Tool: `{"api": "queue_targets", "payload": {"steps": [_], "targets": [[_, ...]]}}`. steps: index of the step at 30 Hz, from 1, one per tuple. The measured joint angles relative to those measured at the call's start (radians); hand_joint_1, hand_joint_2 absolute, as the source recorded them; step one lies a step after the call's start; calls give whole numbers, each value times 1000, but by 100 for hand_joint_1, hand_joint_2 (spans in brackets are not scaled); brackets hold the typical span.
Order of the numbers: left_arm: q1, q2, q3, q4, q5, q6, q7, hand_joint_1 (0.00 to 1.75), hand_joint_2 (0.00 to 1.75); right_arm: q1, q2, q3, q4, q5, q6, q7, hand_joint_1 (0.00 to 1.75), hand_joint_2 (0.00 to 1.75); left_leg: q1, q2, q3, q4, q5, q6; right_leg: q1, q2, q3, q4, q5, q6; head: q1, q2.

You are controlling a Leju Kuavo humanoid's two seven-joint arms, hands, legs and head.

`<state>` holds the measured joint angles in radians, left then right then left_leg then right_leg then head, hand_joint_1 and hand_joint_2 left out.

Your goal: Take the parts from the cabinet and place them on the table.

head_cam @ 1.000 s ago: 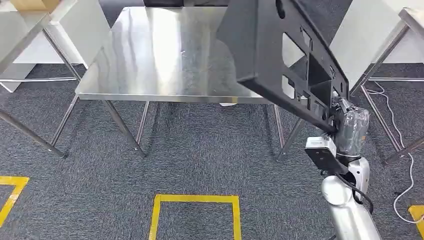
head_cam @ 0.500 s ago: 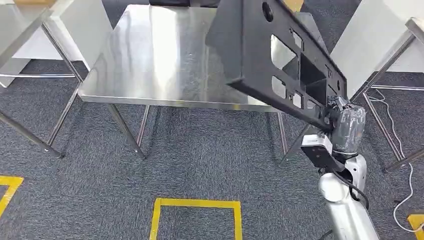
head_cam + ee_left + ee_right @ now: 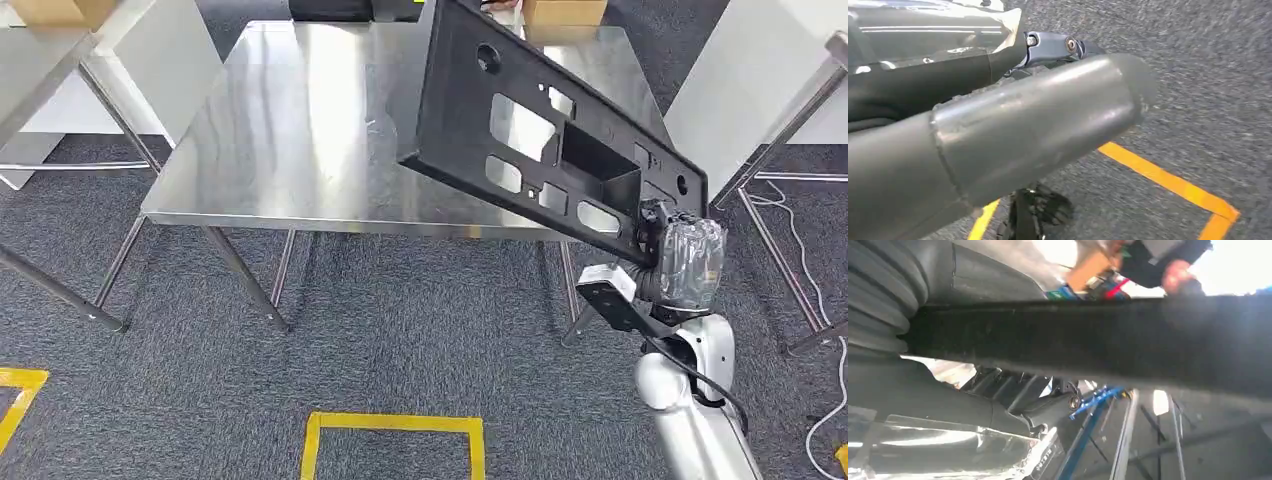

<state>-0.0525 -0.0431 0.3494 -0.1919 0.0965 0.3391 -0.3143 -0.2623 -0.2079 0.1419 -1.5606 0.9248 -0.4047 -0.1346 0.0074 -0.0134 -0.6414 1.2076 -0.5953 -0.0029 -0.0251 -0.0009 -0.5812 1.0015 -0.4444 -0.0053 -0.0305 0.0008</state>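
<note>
**Right robot hand holding black panel over the worktop's near right corner**

Part: long flat black panel, matte moulded plastic by the look. Several rectangular cut-outs, one round hole near the far end, a recessed box section mid-length. It is tilted, near end low at the hand, far end rising up and away to the left. It hangs above the worktop, not resting on it. Far tip is cut off by the frame's top edge.

Right robot hand: grips the panel's near end. It is wrapped in clear crinkly plastic film, so the fingers are hard to make out in the head view. In the right wrist view the panel's dark edge runs across the frame with the grey ribbed cover beside it, blurred.

Left robot hand: smooth grey thumb very close to the lens, over carpet. Cannot tell if it is spread or closed.

Worktop: brushed stainless sheet, reflective, on thin angled steel legs. Cardboard box at its far edge, partly cropped.

Floor: dark grey speckled carpet, yellow tape square near the robot.
</note>
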Motion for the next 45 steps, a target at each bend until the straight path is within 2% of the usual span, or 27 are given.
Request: {"api": "queue_targets", "payload": {"steps": [2,3,6,8,11,12,13,15,17,18,19,21,22,23,24,26,28,29,31,32,33,35,37,38,42,44,45], "targets": [[2,-1,0,0,0,0,4,0,0,-8,-1,-8,27,30,27,23,175,175,5,2,-85,112,-17,-7,1,1,10,0,-11,-2,-1,0],[4,-1,1,0,1,0,5,0,0,-10,-3,-13,41,37,35,29,175,175,9,5,-98,98,18,-9,0,1,18,0,-18,0,0,0],[3,0,3,0,1,1,4,0,0,-23,-4,-26,77,38,39,32,175,175,13,13,-21,-132,184,-7,-3,1,52,0,-42,13,0,0],[2,0,3,0,1,3,3,0,0,-41,-4,-37,92,36,43,32,175,175,4,12,16,-190,169,3,11,1,54,1,-56,29,0,0],[3,-1,3,0,0,5,2,0,0,-53,-5,-49,113,37,57,32,175,175,-5,9,17,-188,163,25,8,-1,62,-11,-60,44,-1,0],[3,-1,3,0,0,5,2,0,0,-54,-6,-52,117,38,58,32,175,175,5,9,30,-201,167,36,11,-3,54,-5,-68,50,2,0],[2,-3,3,0,0,5,1,0,0,-57,-7,-55,122,39,58,32,175,175,1,7,39,-206,164,43,7,-2,46,31,-78,50,2,0],[1,-3,3,0,0,5,0,0,0,-62,-10,-63,133,38,58,32,175,175,1,7,47,-206,154,56,5,-1,-45,186,-128,40,6,0],[1,-3,3,0,0,5,0,0,0,-61,-11,-66,144,38,58,32,175,175,0,5,57,-205,143,60,8,0,-137,318,-149,44,7,0],[2,-4,3,0,0,5,0,0,0,-60,-11,-67,150,39,60,33,175,175,-1,3,65,-205,137,59,7,0,-152,320,-135,51,6,0],[3,-4,3,0,0,5,0,0,0,-60,-11,-68,154,47,67,37,175,175,-1,2,74,-205,129,58,6,0,-144,275,-99,62,7,0],[3,-6,3,0,-2,2,-1,0,0,-67,-16,-72,167,73,78,50,175,175,0,-2,97,-204,113,51,3,0,-82,99,2,83,9,0],[3,-6,5,0,-3,0,-1,0,0,-76,-18,-74,183,82,82,55,175,175,-2,-2,97,-204,105,45,2,-1,-60,27,34,83,11,0],[1,-6,6,0,-3,0,-1,0,0,-89,-20,-78,198,92,87,61,175,175,-12,-3,100,-194,92,38,8,0,-47,10,34,69,11,0],[0,-6,7,-1,-8,-3,-1,0,0,-98,-24,-86,223,109,91,74,175,175,-12,-4,100,-197,89,34,8,0,-50,12,31,53,10,0],[1,-6,8,-1,-13,-6,-1,0,0,-131,-35,-100,277,157,90,102,175,175,-7,-3,105,-204,85,28,9,1,-49,12,25,40,9,0],[0,-4,8,-3,-23,-10,-1,0,0,-164,-48,-116,330,182,90,115,175,175,-3,1,93,-174,68,15,-3,2,-36,8,21,23,8,0],[0,-3,8,-3,-25,-11,-1,0,0,-181,-52,-122,353,191,90,120,175,175,-2,4,67,-118,42,10,-4,1,-30,8,16,15,5,0],[0,0,9,-3,-32,-12,0,0,0,-211,-54,-129,409,232,90,140,175,175,1,5,-36,56,-21,2,-2,1,-22,8,7,4,6,0],[1,0,9,-3,-34,-13,2,0,0,-217,-54,-129,434,261,91,153,175,175,3,6,-79,112,-28,0,-1,2,-17,8,2,2,6,0],[2,0,9,-3,-35,-14,3,0,0,-223,-54,-129,455,287,95,163,175,175,4,6,-103,124,-10,0,-1,2,-10,8,-4,3,6,0],[2,0,11,-3,-35,-14,3,0,0,-240,-51,-128,511,338,102,182,175,175,4,6,-81,25,86,5,0,3,10,8,-18,6,6,0],[0,2,17,-3,-35,-14,0,0,0,-261,-45,-124,555,361,103,188,175,175,1,8,-19,-153,194,21,0,4,29,6,-33,12,5,0],[0,3,19,-3,-35,-14,0,0,0,-274,-41,-120,578,365,103,190,175,175,-6,10,-5,-173,177,25,12,6,31,9,-39,20,7,0],[-3,3,26,-3,-37,-14,-2,0,0,-307,-35,-117,625,376,102,193,175,175,-12,9,13,-193,168,46,16,4,37,-5,-47,43,8,0],[-3,2,27,-4,-42,-15,-2,0,0,-312,-37,-111,641,382,102,191,175,175,-6,8,35,-213,168,60,13,1,5,60,-71,42,10,0],[-4,2,28,-4,-42,-15,-2,0,0,-315,-37,-110,649,383,102,191,175,175,-6,8,40,-213,165,66,9,1,-40,139,-97,38,11,0]]}}
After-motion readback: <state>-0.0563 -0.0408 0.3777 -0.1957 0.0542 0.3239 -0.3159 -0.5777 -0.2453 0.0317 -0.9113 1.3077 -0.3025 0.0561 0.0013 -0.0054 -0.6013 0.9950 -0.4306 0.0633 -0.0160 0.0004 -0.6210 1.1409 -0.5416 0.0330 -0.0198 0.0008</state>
